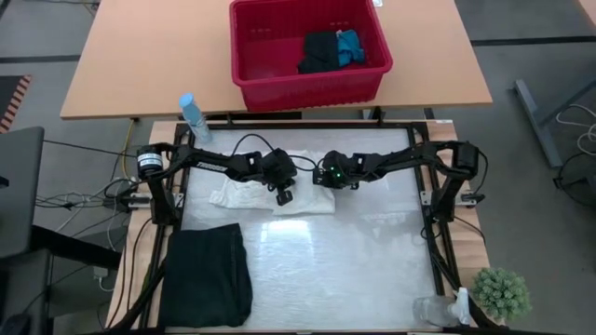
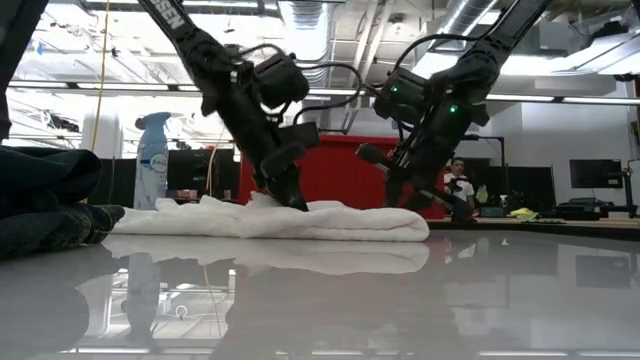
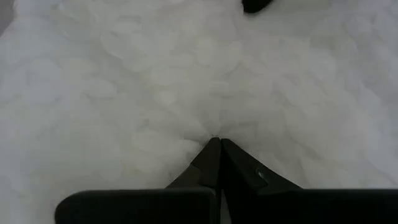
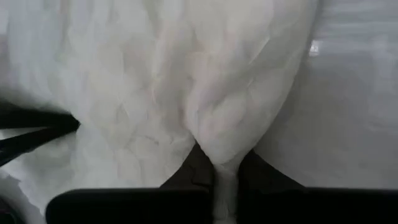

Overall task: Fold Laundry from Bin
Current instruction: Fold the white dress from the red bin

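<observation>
The white crinkled laundry item (image 1: 244, 194) lies bunched on the table's far middle, seen low and long in the low view (image 2: 200, 220). My left gripper (image 1: 284, 195) stands shut on its middle (image 3: 215, 142). My right gripper (image 1: 328, 179) is shut on the cloth's right end (image 4: 224, 171). A black garment (image 1: 209, 274) lies folded at the near left. The red bin (image 1: 279, 79) stands on the wooden table beyond, with a black piece (image 1: 318, 53) and a blue piece (image 1: 350, 46) in it. My left gripper presses its shut fingertips (image 3: 211, 155) down on the white cloth's middle (image 3: 214, 130), slanting from above. Creases run in toward the tips; whether any cloth is caught between them I cannot tell. My right gripper pinches a bunched fold at the cloth's right edge (image 4: 227, 146) between its two fingers (image 4: 186, 171), slanting down from above. The fold reaches back between the fingers. The rest of the cloth lies on the table.
A blue spray bottle (image 1: 194, 119) stands at the far left corner. A small green plant (image 1: 503, 293) and a clear bottle (image 1: 438, 312) stand at the near right. The table's middle and near right (image 1: 345, 270) are bare.
</observation>
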### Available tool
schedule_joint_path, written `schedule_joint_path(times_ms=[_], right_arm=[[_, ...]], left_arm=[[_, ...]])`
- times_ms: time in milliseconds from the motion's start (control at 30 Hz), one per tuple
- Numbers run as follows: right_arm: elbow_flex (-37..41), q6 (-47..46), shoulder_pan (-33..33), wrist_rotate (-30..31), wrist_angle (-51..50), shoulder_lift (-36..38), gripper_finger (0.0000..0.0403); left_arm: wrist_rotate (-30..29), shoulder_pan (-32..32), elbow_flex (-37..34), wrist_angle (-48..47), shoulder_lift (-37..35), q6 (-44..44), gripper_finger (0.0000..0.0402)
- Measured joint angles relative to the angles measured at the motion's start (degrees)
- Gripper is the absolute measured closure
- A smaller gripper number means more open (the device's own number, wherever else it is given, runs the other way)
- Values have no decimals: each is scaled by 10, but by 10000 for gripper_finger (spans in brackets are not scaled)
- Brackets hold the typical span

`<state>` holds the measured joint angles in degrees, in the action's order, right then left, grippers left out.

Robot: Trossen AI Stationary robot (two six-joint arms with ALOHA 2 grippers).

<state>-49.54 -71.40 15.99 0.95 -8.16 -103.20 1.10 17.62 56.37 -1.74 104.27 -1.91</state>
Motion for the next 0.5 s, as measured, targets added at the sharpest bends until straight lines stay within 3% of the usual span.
schedule_joint_path(times_ms=[267, 500], right_arm=[[-1, -2, -1, 1, -80, 19, 355], [4, -2, -2, 46, -231, 87, 355]], left_arm=[[-4, 5, 73, -137, -88, -10, 401], [1, 18, 53, -157, -133, 13, 401]])
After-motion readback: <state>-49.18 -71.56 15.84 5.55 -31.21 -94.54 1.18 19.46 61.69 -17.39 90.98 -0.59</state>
